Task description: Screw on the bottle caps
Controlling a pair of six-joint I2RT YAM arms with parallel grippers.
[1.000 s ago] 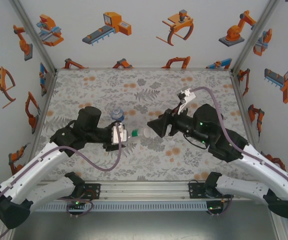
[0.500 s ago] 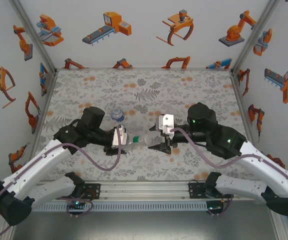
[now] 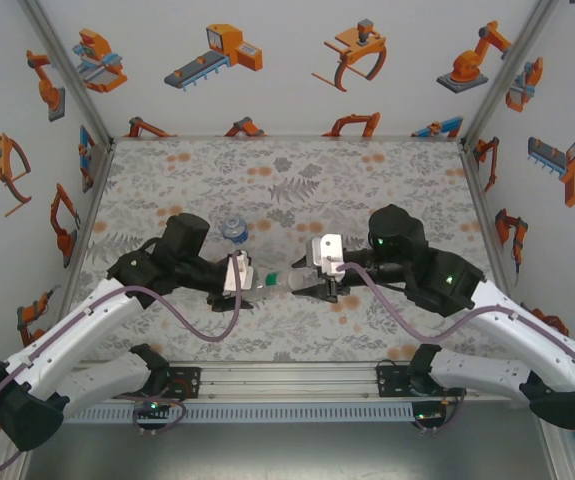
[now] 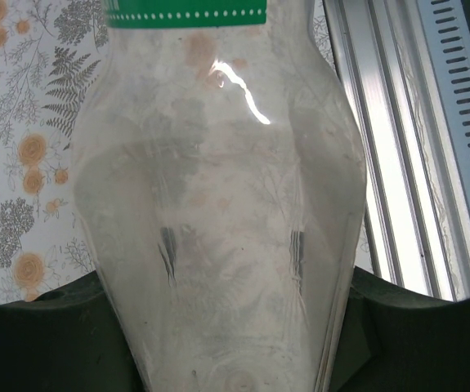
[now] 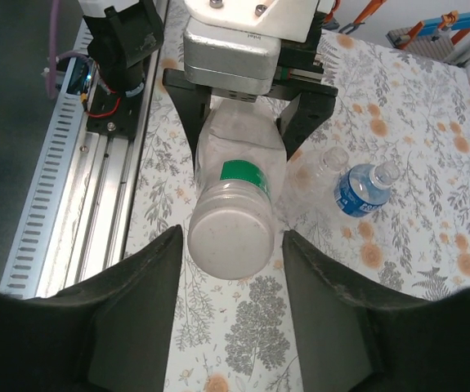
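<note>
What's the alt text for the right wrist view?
A clear plastic bottle with a green band, gripped by the left gripper, points its round pale end between the fingers of the right gripper. A blue-labelled bottle sits beyond.

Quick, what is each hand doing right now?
Left hand: closed on the clear bottle with the green label.
Right hand: open, straddling that bottle's end, slim gaps showing.

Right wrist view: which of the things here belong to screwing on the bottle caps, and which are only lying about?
For the job: green-label bottle, clamped in the left gripper; right gripper, open around its near end; blue-label bottle; plain bottle.
Only lying about: aluminium rail; floral table cover.
</note>
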